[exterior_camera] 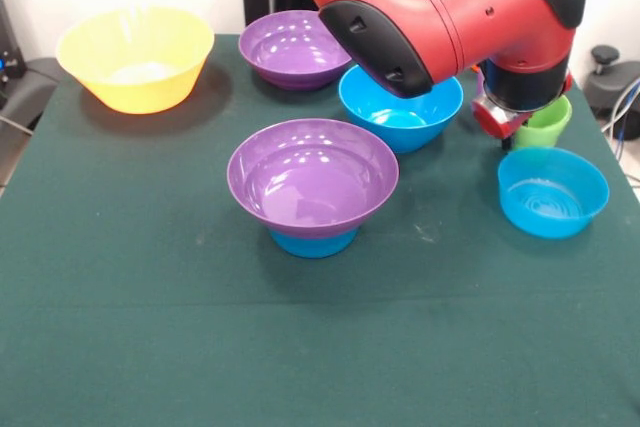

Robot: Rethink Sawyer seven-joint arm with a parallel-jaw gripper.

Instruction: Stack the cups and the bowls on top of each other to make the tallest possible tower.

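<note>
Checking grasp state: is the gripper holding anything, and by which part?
Cannot be told. The arm hides the gripper; it sits just beside the green cup, but no hold shows.

Sawyer arm [450, 7]: glossy red rounded shell, black end caps and joint band, small dark screw holes in the shell; red-and-silver wrist piece below, detail possibly blurred.

Bright even overhead light, white glare patches inside the glossy wide purple plastic bowl [313, 175] at centre and the large blue plastic bowl [400, 107], soft short shadows on the dark green table cloth [150, 297], red robot arm [450, 12] slightly soft, mild overall blur.
</note>
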